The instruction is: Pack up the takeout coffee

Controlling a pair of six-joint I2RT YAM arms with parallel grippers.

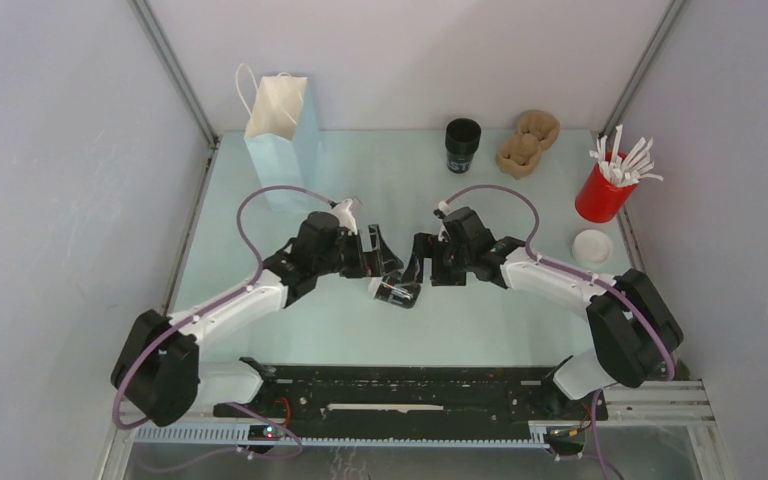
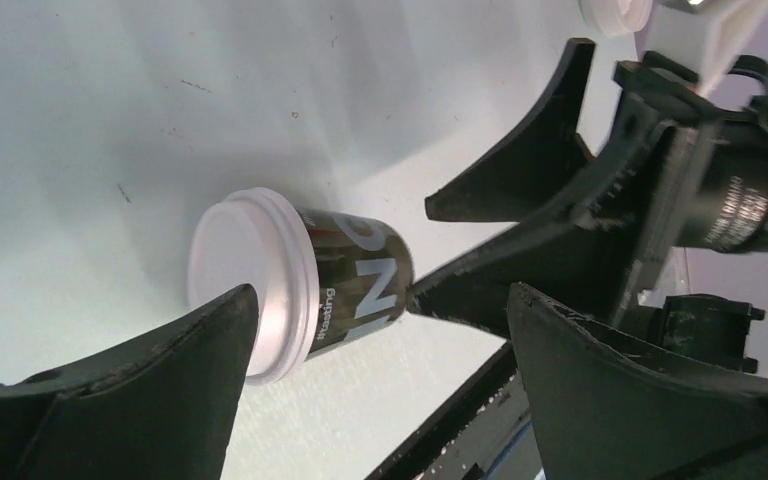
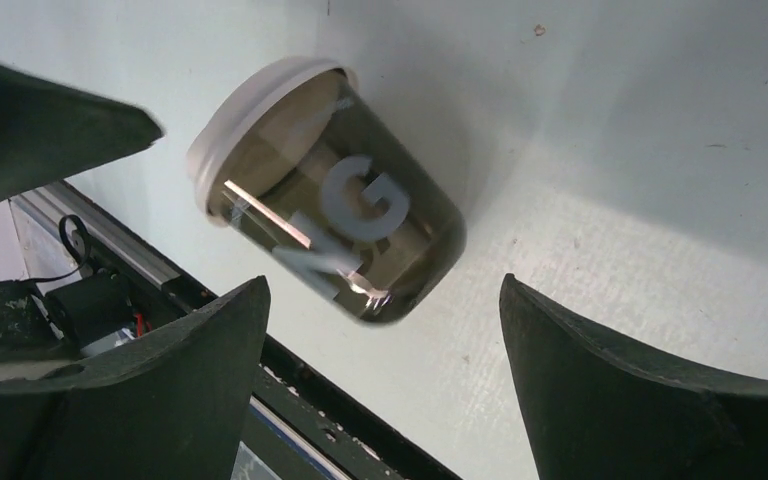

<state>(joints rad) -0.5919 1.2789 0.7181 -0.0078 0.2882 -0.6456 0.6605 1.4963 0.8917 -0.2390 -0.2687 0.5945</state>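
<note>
The takeout coffee (image 3: pixel 340 220) lay on its side on the pale table (image 1: pixel 480 320), white lid (image 2: pixel 245 275) on, between the two arms (its lettered black wall turned up). The left gripper (image 2: pixel 380 295) and the right gripper (image 3: pixel 385 283) hung over it from either side, jaws spread wide, neither grasping it. A pale blue paper bag (image 1: pixel 285 160) stood upright at the back left.

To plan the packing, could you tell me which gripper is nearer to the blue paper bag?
Left. The left gripper hangs near-side and right of the blue paper bag; the right gripper is farther right, past the tipped takeout coffee.
</note>
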